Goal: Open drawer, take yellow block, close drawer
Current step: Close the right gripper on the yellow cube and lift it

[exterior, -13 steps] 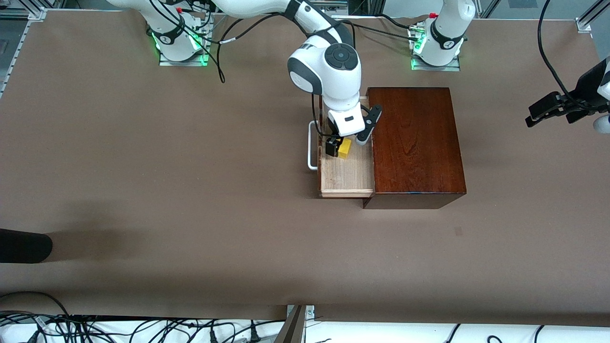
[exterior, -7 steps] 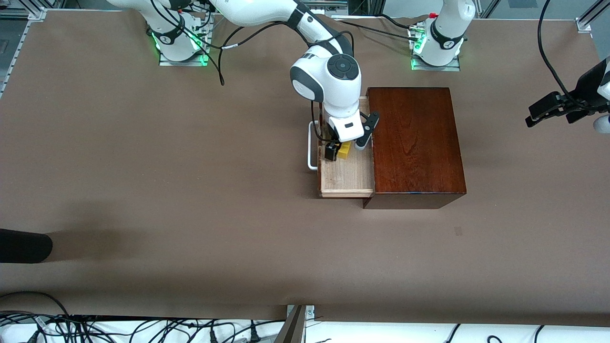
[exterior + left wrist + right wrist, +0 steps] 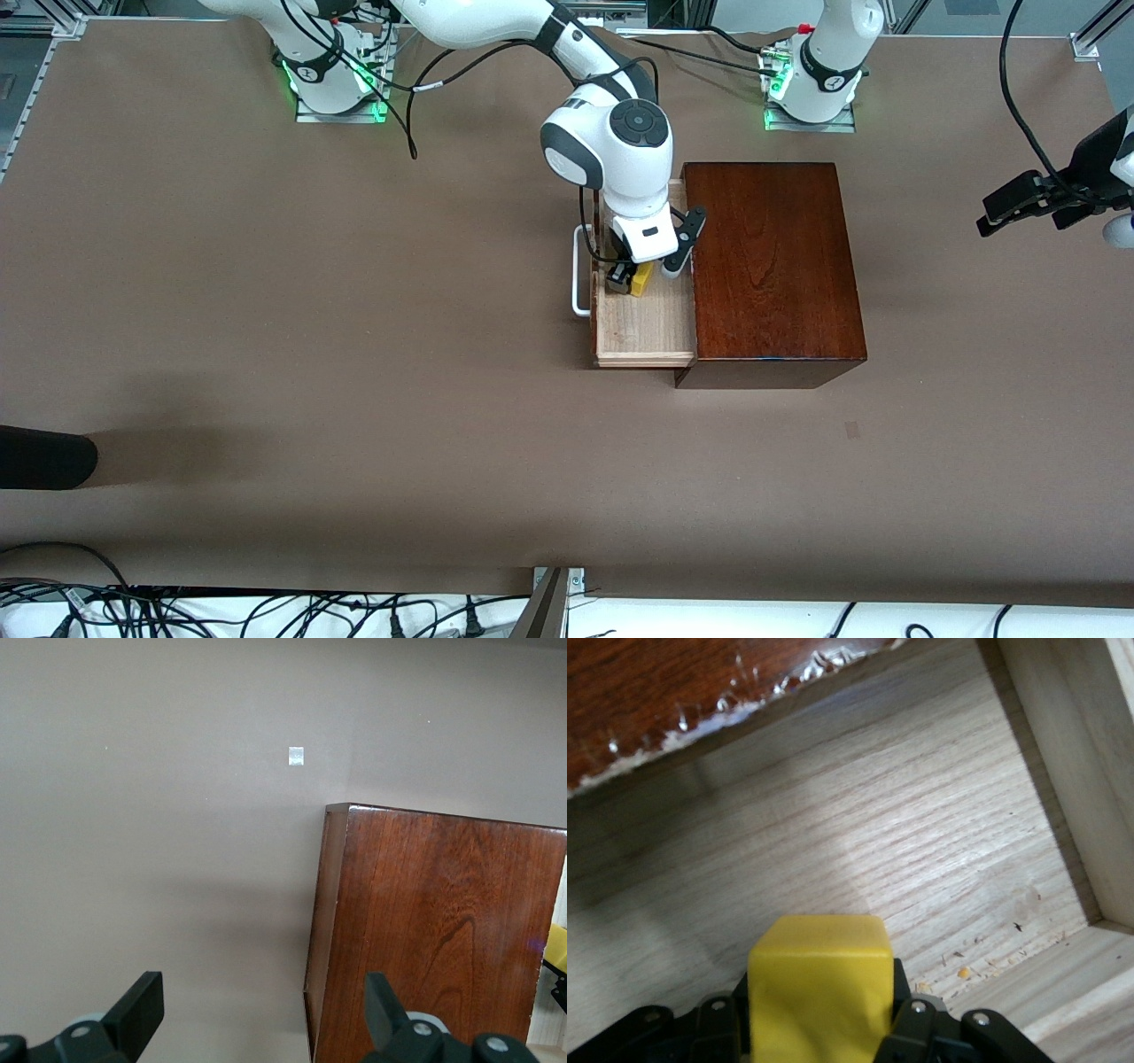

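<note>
The drawer (image 3: 647,330) stands pulled out of the dark mahogany box (image 3: 771,266) toward the right arm's end of the table, its white handle (image 3: 580,276) outermost. My right gripper (image 3: 627,279) is down in the drawer, shut on the yellow block (image 3: 640,278). In the right wrist view the block (image 3: 818,979) sits between the fingers (image 3: 921,1028) over the pale drawer floor (image 3: 921,842). My left gripper (image 3: 997,213) is open and empty, waiting high over the left arm's end of the table. In the left wrist view (image 3: 261,1014) it faces the box (image 3: 443,930).
A black object (image 3: 44,456) lies at the table's edge toward the right arm's end, near the front camera. A small pale mark (image 3: 851,430) is on the brown table, nearer the camera than the box. The drawer's side wall (image 3: 1063,753) is close beside the block.
My right gripper has come down a little lower into the drawer around the yellow block. The left arm, drawer and box have not moved.
</note>
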Robot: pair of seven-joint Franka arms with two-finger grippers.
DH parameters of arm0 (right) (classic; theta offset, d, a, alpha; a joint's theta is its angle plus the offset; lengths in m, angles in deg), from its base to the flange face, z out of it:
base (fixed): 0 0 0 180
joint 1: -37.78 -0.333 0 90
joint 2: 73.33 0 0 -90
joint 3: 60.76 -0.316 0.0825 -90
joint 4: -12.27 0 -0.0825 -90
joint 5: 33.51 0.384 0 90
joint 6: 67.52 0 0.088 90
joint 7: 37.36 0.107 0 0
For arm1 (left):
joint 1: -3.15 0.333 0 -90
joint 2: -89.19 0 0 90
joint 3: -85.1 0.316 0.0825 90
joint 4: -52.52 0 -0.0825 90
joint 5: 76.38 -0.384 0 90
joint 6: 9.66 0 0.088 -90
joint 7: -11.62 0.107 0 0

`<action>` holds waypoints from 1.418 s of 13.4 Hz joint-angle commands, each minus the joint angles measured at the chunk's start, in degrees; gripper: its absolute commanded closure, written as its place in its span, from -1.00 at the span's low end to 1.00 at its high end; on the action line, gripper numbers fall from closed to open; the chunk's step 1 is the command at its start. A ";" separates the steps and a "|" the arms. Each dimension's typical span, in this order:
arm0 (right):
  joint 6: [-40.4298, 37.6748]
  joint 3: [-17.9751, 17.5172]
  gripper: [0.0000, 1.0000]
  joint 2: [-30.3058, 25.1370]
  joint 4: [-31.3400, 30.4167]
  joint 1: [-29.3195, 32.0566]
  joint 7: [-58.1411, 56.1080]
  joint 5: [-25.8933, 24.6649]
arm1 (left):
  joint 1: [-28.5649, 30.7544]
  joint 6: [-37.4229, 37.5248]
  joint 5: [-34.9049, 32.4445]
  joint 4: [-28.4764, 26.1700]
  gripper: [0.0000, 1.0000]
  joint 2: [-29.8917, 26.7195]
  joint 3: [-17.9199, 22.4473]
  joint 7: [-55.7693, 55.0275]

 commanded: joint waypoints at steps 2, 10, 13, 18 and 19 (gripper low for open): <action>-4.55 0.06 1.00 0.13 3.49 -0.24 0.47 -0.84 | 0.67 0.15 1.59 1.71 -1.00 0.94 -0.18 1.40; -16.50 -0.12 1.00 -3.37 10.27 1.43 0.29 -0.14 | 0.67 0.15 1.51 1.71 -1.00 0.94 -0.27 1.40; -18.45 0.15 1.00 -6.54 10.09 4.67 0.90 0.22 | 0.67 0.15 1.59 1.71 -1.00 0.94 -0.27 1.31; -22.56 1.98 1.00 -12.25 7.90 12.06 2.22 3.47 | -0.11 0.15 2.55 1.79 -1.00 2.43 -0.70 0.44; -24.15 3.56 1.00 -12.87 7.90 12.50 2.48 3.47 | -0.38 0.06 3.00 1.97 -1.00 3.30 -0.88 0.35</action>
